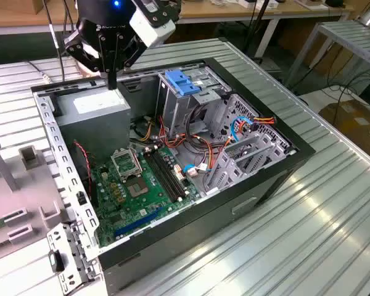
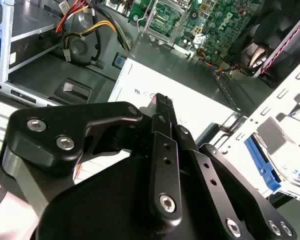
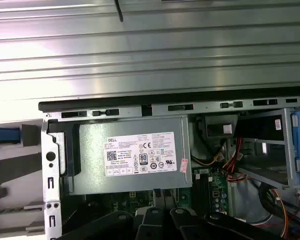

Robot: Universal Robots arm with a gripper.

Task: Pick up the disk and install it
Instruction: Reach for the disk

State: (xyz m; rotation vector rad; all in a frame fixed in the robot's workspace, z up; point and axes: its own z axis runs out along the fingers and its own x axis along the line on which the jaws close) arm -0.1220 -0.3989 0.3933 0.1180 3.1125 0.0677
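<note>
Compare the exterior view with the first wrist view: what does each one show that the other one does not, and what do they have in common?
Exterior view adds: the processor socket, the memory slots, and the hand hanging shut and empty over the power supply. First wrist view adds: a straight-on look at the power supply's label, and a blue strip outside the case wall, perhaps the disk's carrier. Shared: the power supply, the ribbed blue latch on the drive cage, and the ribbed metal table.
</note>
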